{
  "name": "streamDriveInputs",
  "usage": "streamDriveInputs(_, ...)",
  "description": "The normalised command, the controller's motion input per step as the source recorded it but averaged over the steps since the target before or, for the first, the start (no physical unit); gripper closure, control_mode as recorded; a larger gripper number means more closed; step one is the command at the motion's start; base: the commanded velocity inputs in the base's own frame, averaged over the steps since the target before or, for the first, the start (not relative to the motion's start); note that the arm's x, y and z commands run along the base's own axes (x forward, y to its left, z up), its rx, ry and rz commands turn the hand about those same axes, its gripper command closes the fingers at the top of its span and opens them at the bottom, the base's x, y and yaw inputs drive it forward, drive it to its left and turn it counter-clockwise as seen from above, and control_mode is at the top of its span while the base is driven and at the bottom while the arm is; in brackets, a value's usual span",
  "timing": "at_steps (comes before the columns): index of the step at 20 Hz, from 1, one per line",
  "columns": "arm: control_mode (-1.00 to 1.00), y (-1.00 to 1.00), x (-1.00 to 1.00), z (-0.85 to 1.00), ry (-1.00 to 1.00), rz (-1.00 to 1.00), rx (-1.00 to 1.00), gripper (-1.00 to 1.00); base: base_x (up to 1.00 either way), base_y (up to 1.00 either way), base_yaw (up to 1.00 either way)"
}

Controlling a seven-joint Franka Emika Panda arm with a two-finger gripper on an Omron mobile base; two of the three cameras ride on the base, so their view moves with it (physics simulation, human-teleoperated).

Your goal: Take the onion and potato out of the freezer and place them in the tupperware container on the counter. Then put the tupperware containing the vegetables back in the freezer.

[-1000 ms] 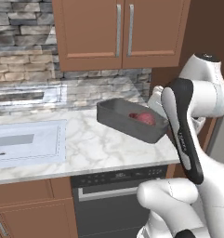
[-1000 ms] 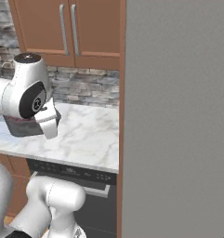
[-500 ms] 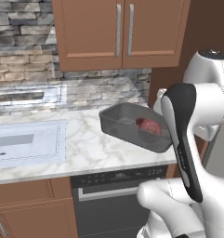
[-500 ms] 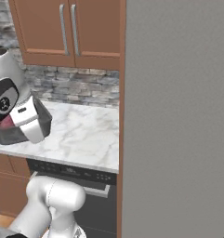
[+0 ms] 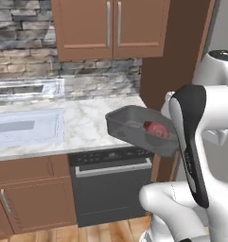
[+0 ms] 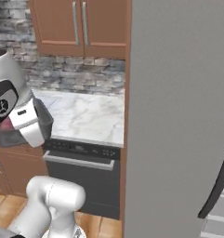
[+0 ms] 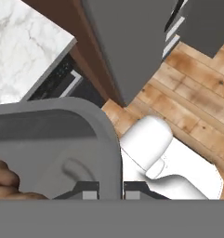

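Note:
The dark grey tupperware container hangs in the air just past the counter's front edge, above the dark appliance front. The red-pink onion lies inside it near my hand. My gripper is shut on the tray's rim, one finger on each side of the wall. A brown lump, by its colour the potato, lies in the tray at the hand view's lower left. The freezer's grey door with its dark curved handle stands at the right, pale shelves showing beyond it.
The pale sink basin is set into the counter at the left. Brown wall cabinets hang above, and a tall brown panel stands between counter and freezer. Wooden floor lies below the tray.
The tray has come up off the counter and swung out over its front edge, held in my gripper with the onion inside. The whole view has also shifted slightly.

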Motion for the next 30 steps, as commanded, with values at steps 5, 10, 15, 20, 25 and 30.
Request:
streamDriveInputs(5,1.00,0.00,0.00,0.00,0.00,0.00,0.00,1.00,-0.97,-0.61,-0.23)
streamDriveInputs(10,1.00,0.00,0.00,0.00,0.00,0.00,0.00,1.00,-0.16,-0.81,-0.50)
streamDriveInputs(15,1.00,0.00,0.00,0.00,0.00,0.00,0.00,1.00,0.09,-0.94,-0.46)
streamDriveInputs(20,1.00,0.00,0.00,0.00,0.00,0.00,0.00,1.00,0.30,-0.84,-0.34)
streamDriveInputs(25,1.00,0.00,0.00,0.00,0.00,0.00,0.00,1.00,0.55,-0.59,-0.07)
streamDriveInputs(30,1.00,0.00,0.00,0.00,0.00,0.00,0.00,1.00,0.51,-0.26,0.12)
